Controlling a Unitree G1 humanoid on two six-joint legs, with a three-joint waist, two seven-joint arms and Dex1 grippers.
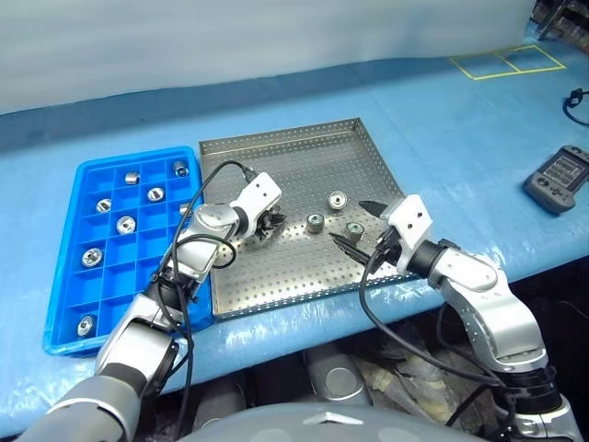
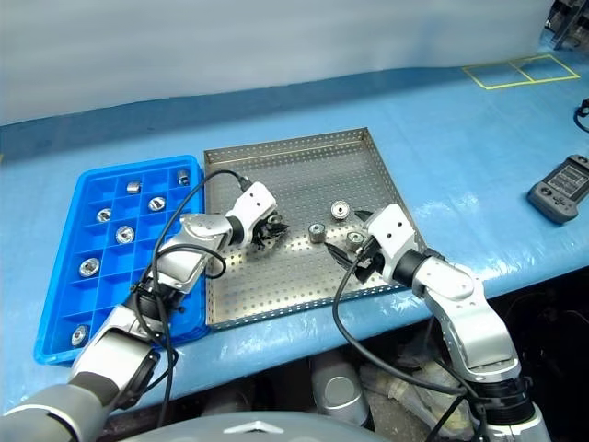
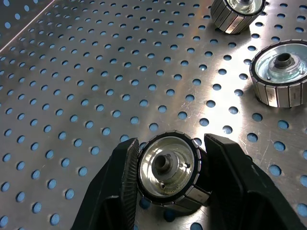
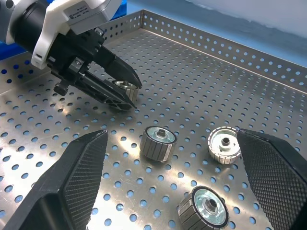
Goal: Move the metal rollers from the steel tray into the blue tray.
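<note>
Steel-smooth, the roller [image 3: 170, 172] in our left claw [image 1: 270, 224], pinched by its rim low on the steel tray [image 1: 276, 152], could squirt free on the lift toward the blue tray [image 1: 69, 267]; our right claw [image 1: 361, 226] hangs wide.

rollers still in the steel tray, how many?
4. One is clamped in the left gripper on the steel tray floor: the gripped roller. Three loose, near the open right gripper. None look hidden.
</note>
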